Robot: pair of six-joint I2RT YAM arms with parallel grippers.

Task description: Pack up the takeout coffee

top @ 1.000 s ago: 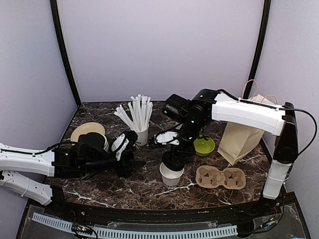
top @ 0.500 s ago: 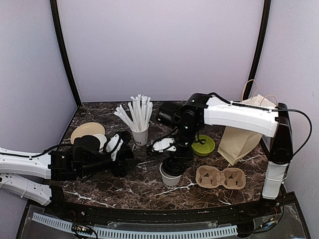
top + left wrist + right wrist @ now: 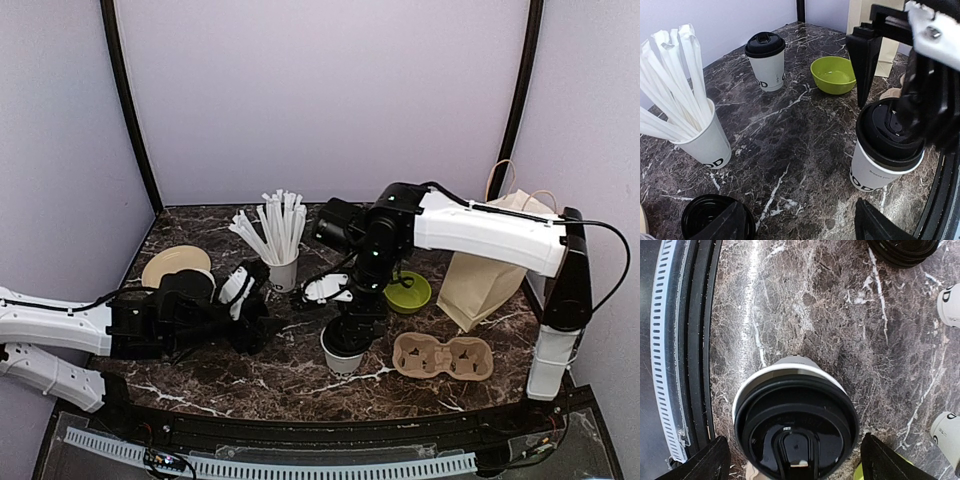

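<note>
Tipping is the danger: the right gripper (image 3: 797, 460) hangs over the coffee cup (image 3: 874, 175) near the front edge of the table (image 3: 300, 375), fingers apart on both sides; an off-centre closing may knock it. Fingers of the left gripper (image 3: 800, 227) are apart too.

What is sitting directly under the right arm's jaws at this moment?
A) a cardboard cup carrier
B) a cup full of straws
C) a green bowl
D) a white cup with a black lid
D: the right wrist view looks straight down on the white cup with a black lid, with the right arm's jaws spread wide on either side of it.
</note>
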